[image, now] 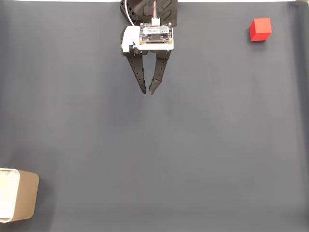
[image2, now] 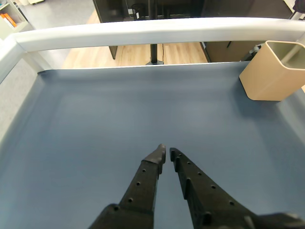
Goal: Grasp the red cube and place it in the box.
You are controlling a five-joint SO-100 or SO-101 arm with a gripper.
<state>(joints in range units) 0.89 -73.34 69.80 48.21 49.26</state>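
Jaws nearly closed and empty on the gripper (image: 148, 91), poised mid-tabletop; red cube (image: 260, 29) waits far right in the fixed view, box (image: 19, 200) near-left, ungrasped yet.

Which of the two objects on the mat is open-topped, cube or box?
The box, tan with a white inside, at the lower-left edge in the fixed view. The red cube at upper right is solid, with closed matte faces.
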